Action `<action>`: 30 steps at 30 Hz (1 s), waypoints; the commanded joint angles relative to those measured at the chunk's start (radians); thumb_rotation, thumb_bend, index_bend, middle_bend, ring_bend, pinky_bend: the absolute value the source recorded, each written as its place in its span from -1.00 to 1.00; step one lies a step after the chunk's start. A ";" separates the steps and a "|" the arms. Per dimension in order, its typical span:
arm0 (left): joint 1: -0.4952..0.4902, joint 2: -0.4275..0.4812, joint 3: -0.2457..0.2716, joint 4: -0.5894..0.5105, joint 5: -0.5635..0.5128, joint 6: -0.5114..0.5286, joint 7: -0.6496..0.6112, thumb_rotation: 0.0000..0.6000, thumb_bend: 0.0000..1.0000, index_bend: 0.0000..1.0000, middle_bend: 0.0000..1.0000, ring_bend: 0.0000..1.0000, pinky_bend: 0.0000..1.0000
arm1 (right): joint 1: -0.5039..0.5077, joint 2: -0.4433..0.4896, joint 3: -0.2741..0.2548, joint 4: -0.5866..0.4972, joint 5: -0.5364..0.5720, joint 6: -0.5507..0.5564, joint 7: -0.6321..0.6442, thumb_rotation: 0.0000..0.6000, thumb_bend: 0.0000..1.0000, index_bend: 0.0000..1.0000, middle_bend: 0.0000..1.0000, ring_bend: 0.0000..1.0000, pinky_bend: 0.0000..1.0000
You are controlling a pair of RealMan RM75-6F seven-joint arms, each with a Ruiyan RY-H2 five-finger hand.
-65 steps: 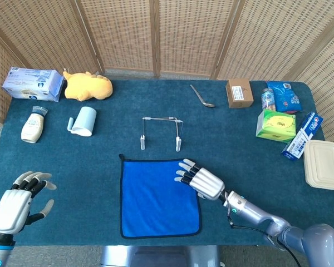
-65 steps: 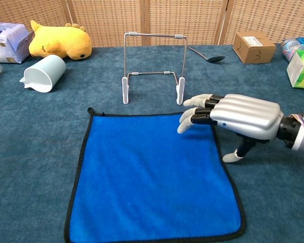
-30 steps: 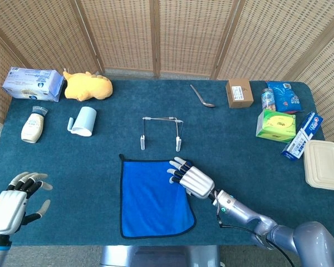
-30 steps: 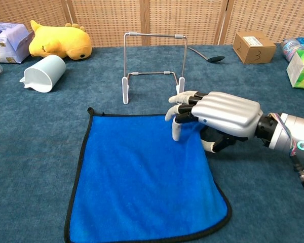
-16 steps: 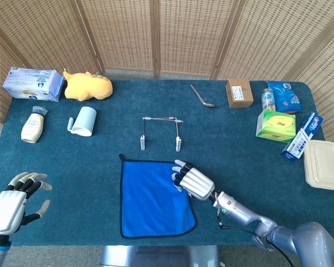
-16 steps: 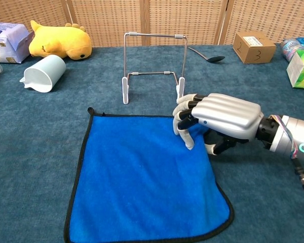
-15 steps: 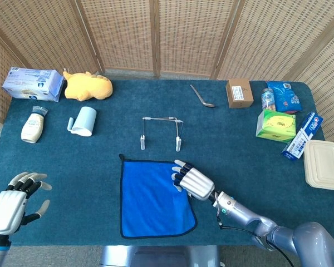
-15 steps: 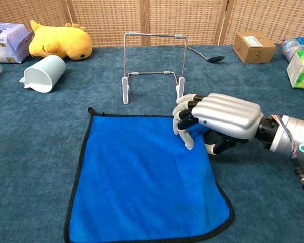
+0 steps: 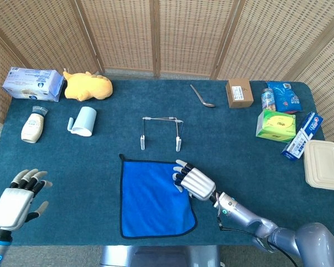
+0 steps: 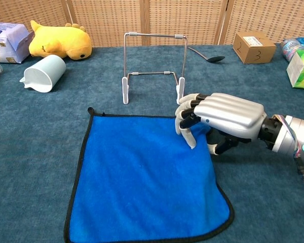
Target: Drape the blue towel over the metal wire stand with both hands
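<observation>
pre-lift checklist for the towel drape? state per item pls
1. Right hand on the blue towel: fingers curled onto its far right corner; firm grip: cannot tell.
2. Left hand on towel: not ok, open and well left of the cloth.
3. Metal wire stand upright, bar free: ok.
4. Towel flat: mostly; right edge pulled in near the hand: ok.
5. Path from towel to stand unobstructed: ok; the cup lies off to the left.
</observation>
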 commanded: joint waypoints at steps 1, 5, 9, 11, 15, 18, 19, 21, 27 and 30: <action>-0.049 -0.034 -0.006 0.052 0.035 -0.048 -0.019 1.00 -0.27 -0.33 -0.56 -0.66 -0.73 | -0.001 0.003 0.000 -0.005 0.004 -0.004 -0.002 1.00 -0.22 0.58 -0.22 -0.57 -0.73; -0.102 -0.067 -0.007 0.105 0.076 -0.095 -0.054 1.00 -0.29 -0.35 -0.57 -0.67 -0.74 | -0.001 0.008 0.005 -0.018 0.009 -0.005 -0.007 1.00 -0.22 0.58 -0.22 -0.57 -0.73; -0.162 -0.096 -0.002 0.150 0.121 -0.152 -0.087 1.00 -0.35 -0.39 -0.59 -0.69 -0.75 | 0.000 0.017 0.010 -0.034 0.014 -0.007 -0.012 1.00 -0.22 0.58 -0.22 -0.57 -0.73; -0.202 -0.110 0.003 0.173 0.150 -0.188 -0.102 1.00 -0.39 -0.42 -0.61 -0.70 -0.76 | 0.001 0.021 0.013 -0.044 0.016 -0.008 -0.016 1.00 -0.22 0.58 -0.22 -0.57 -0.73; -0.255 -0.128 0.011 0.198 0.185 -0.237 -0.131 1.00 -0.43 -0.45 -0.64 -0.74 -0.78 | 0.001 0.026 0.017 -0.056 0.021 -0.009 -0.020 1.00 -0.22 0.58 -0.22 -0.57 -0.73; -0.311 -0.149 0.016 0.230 0.221 -0.279 -0.160 1.00 -0.47 -0.48 -0.67 -0.77 -0.79 | 0.001 0.030 0.021 -0.066 0.026 -0.011 -0.021 1.00 -0.22 0.58 -0.22 -0.57 -0.73; -0.323 -0.154 0.018 0.238 0.230 -0.284 -0.169 1.00 -0.48 -0.49 -0.69 -0.78 -0.79 | 0.001 0.031 0.022 -0.068 0.028 -0.011 -0.021 1.00 -0.22 0.58 -0.22 -0.57 -0.73; -0.349 -0.168 0.022 0.265 0.252 -0.293 -0.189 1.00 -0.48 -0.50 -0.70 -0.80 -0.80 | 0.001 0.033 0.024 -0.071 0.030 -0.013 -0.022 1.00 -0.22 0.58 -0.22 -0.57 -0.73; -0.421 -0.220 0.033 0.360 0.301 -0.315 -0.217 1.00 -0.48 -0.53 -0.77 -0.87 -0.82 | -0.001 0.034 0.026 -0.072 0.036 -0.016 -0.020 1.00 -0.22 0.57 -0.22 -0.57 -0.73; -0.447 -0.250 0.035 0.413 0.322 -0.309 -0.218 1.00 -0.48 -0.54 -0.78 -0.89 -0.83 | -0.003 0.034 0.028 -0.072 0.039 -0.014 -0.019 1.00 -0.22 0.57 -0.22 -0.57 -0.72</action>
